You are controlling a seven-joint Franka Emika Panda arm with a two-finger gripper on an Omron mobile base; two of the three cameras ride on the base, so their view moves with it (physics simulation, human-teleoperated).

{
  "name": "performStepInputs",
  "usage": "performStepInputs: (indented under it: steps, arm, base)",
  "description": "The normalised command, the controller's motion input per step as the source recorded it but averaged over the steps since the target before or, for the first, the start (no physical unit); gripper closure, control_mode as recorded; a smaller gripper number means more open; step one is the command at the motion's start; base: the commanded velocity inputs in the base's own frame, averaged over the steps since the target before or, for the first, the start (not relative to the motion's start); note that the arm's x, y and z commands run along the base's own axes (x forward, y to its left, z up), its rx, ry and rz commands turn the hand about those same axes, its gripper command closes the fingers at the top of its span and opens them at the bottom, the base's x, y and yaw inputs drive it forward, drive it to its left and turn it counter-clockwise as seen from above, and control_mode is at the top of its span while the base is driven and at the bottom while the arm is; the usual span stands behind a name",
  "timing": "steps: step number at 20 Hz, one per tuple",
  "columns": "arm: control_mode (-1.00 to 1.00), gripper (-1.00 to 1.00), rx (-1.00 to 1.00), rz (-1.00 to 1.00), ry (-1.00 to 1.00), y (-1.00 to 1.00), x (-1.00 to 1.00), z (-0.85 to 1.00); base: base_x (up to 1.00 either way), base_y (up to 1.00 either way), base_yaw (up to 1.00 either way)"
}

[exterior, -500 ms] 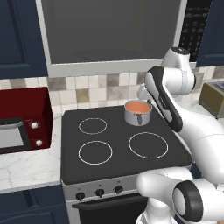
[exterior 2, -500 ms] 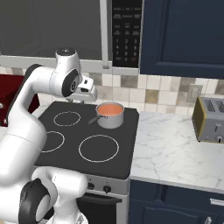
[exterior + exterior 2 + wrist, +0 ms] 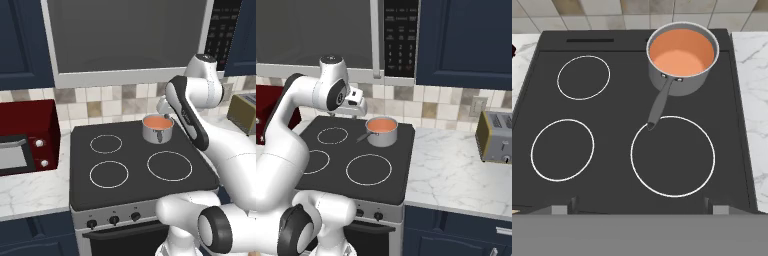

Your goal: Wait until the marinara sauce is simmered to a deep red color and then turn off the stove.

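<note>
Stove (image 3: 135, 170): black cooktop, knob row at lower frame edge, left base view. 
Arm: folded high, hand (image 3: 356, 106) upper left of right base view, above cooktop rear; finger spread unreadable, tips barely visible. 
Saucepan (image 3: 682, 60): rear right ring, handle toward front. 
Marinara sauce (image 3: 681, 52): pale orange-red. 
Worktop (image 3: 456, 170): marble, right; toaster (image 3: 496, 136) cut off.

Both base views looked forward and down at the stove (image 3: 135, 165) from opposite sides; the hand view looked down closer.
</note>
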Motion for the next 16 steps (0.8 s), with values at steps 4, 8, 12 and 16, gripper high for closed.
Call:
performStepInputs:
  steps: [4,8,12,16]
  arm:
    - [1.00,-1.00,0.00,0.00,0.00,0.00,0.00,0.00]
    - [1.00,-1.00,0.00,0.00,0.00,0.00,0.00,0.00]
    - [1.00,-1.00,0.00,0.00,0.00,0.00,0.00,0.00]
    - [1.00,-1.00,0.00,0.00,0.00,0.00,0.00,0.00]
  base:
    - [0.00,-0.05,0.00]
    - [-0.04,-0.13,0.00]
    - [-0.01,-0.26,0.00]
    - [0.00,-0.37,0.00]
